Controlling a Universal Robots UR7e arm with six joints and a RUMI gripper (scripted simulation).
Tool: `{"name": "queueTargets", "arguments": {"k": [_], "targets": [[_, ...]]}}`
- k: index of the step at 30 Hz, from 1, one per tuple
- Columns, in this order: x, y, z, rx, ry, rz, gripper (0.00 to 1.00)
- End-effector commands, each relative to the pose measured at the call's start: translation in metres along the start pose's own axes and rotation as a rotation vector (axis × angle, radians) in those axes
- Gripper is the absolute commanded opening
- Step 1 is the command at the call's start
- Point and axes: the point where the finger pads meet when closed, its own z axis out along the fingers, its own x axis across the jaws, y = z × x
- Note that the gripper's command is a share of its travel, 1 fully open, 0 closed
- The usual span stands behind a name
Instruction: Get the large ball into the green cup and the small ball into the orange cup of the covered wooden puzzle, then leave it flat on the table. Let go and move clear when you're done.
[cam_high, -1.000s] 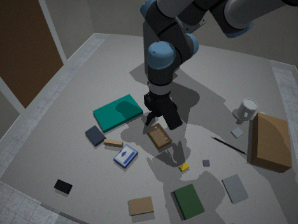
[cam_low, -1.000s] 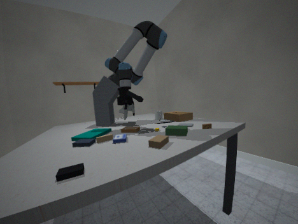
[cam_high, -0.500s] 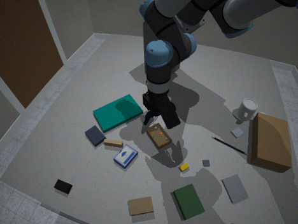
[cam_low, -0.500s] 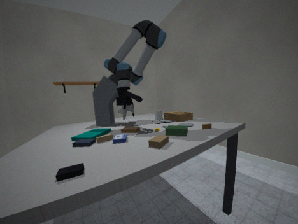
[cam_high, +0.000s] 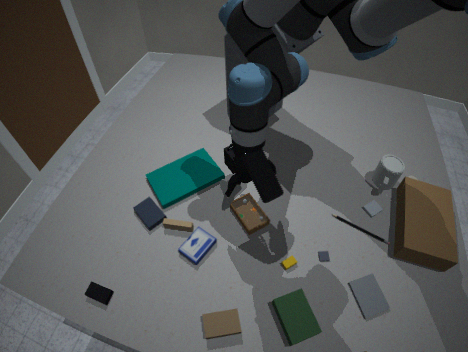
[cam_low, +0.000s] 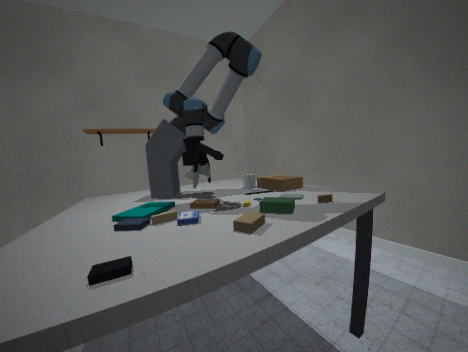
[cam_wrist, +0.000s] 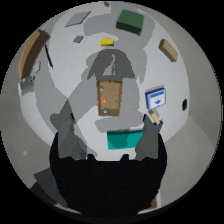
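The covered wooden puzzle (cam_high: 249, 214) (cam_low: 205, 203) (cam_wrist: 110, 98) lies flat on the table, near its middle. Under its cover I see a green spot (cam_high: 241, 215) (cam_wrist: 116, 101) and an orange spot (cam_high: 255, 211) (cam_wrist: 103, 101), which are the cups. The balls are too small to make out. My gripper (cam_high: 249, 193) (cam_low: 201, 181) (cam_wrist: 108, 114) is open and empty. It hangs a short way above the puzzle's far end, with its fingers pointing down and apart from the puzzle.
A teal book (cam_high: 185, 176), a dark block (cam_high: 149, 212), a tan block (cam_high: 177, 224) and a blue-white box (cam_high: 197, 244) lie left of the puzzle. A yellow block (cam_high: 289, 262), a green book (cam_high: 296, 316), a pencil (cam_high: 360, 229), a mug (cam_high: 390, 170) and a cardboard box (cam_high: 425, 222) lie in front and to the right.
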Motion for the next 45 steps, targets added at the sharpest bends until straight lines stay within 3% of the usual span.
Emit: {"name": "queueTargets", "arguments": {"k": [1, 11, 12, 45], "targets": [[0.0004, -0.0002, -0.0003, 0.000, 0.001, 0.000, 1.00], [0.0004, -0.0002, -0.0003, 0.000, 0.001, 0.000, 1.00], [0.0004, -0.0002, -0.0003, 0.000, 0.001, 0.000, 0.54], [0.0004, -0.0002, -0.0003, 0.000, 0.001, 0.000, 0.54]]}}
